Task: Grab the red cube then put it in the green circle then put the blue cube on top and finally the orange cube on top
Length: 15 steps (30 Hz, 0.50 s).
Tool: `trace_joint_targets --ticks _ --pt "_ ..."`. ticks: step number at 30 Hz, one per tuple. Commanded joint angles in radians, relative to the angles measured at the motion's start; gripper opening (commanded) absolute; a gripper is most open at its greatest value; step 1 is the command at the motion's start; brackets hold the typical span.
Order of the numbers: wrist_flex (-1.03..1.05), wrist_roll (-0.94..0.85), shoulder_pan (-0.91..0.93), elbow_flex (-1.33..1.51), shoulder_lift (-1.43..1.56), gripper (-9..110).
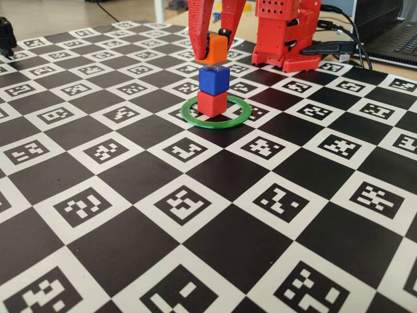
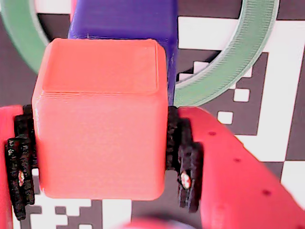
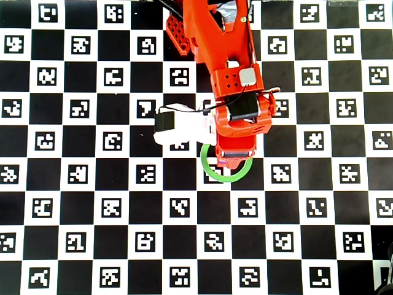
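In the fixed view the red cube (image 1: 212, 103) sits inside the green circle (image 1: 218, 122), and the blue cube (image 1: 214, 78) is stacked on it. My gripper (image 1: 215, 47) comes down from above, shut on the orange cube (image 1: 215, 49), and holds it right over the blue cube; I cannot tell whether the two touch. In the wrist view the orange cube (image 2: 100, 119) fills the space between the black pads (image 2: 183, 157), with the blue cube (image 2: 124, 19) and the green circle (image 2: 248, 52) behind it. In the overhead view the arm hides the cubes; part of the green circle (image 3: 212, 172) shows.
The board is a black-and-white checker of printed markers (image 1: 195, 202). The red arm base (image 1: 287, 32) stands just behind the stack. Cables and a laptop (image 1: 391, 32) lie at the back right. A white camera mount (image 3: 178, 126) juts out from the arm.
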Motion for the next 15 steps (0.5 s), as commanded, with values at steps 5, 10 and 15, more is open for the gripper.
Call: trace_joint_targets --ticks 5,10,15 --pt "-0.012 0.011 -0.018 -0.006 0.012 3" --pt "-0.014 0.012 -0.028 -0.003 0.008 3" --pt "-0.018 0.009 -0.029 0.002 0.006 3"
